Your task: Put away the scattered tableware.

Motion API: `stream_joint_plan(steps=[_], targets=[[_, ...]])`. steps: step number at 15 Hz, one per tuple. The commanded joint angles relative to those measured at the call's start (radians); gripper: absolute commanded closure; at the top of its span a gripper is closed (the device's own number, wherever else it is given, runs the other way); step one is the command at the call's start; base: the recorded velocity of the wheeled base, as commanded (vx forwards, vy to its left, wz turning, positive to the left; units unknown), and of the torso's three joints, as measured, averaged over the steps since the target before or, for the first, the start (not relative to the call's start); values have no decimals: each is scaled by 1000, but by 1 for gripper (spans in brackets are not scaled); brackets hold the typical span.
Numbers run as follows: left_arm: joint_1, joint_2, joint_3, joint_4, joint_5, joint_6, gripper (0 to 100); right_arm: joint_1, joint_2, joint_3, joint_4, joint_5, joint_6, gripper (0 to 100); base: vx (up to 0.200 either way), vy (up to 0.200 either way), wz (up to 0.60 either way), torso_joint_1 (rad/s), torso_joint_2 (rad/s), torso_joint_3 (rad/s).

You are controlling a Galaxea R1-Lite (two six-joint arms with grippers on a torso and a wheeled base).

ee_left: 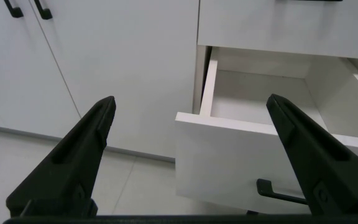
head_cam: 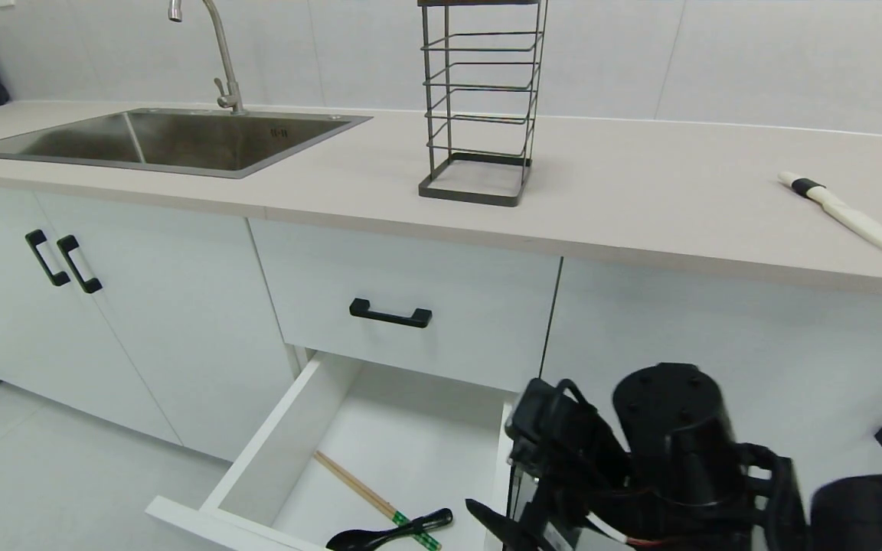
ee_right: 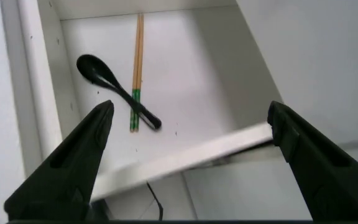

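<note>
Spoon (head_cam: 399, 529) lies across chopsticks (head_cam: 360, 490) in the drawer (head_cam: 272, 451); seemingly a knife (head_cam: 854, 218) on counter (head_cam: 640, 207), right of rack (head_cam: 468, 197).

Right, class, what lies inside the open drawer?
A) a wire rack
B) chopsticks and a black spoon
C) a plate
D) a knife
B: a pair of chopsticks and a black spoon lie on the floor of the open drawer, the spoon's handle crossing the chopsticks.
</note>
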Motion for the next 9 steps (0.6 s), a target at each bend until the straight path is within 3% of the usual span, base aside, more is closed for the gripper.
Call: stream_joint_plan(steps=[1,7,9], targets=[[0,1,0,0,0,0,0,-28,-238,114,1,12,-1,0,0,0,0,0,0,0],[0,1,0,0,0,0,0,-172,-663,341,101,69,-1,0,0,0,0,0,0,0],[0,1,0,0,0,0,0,-244,-807,352,138,63,-6,0,0,0,0,0,0,0]])
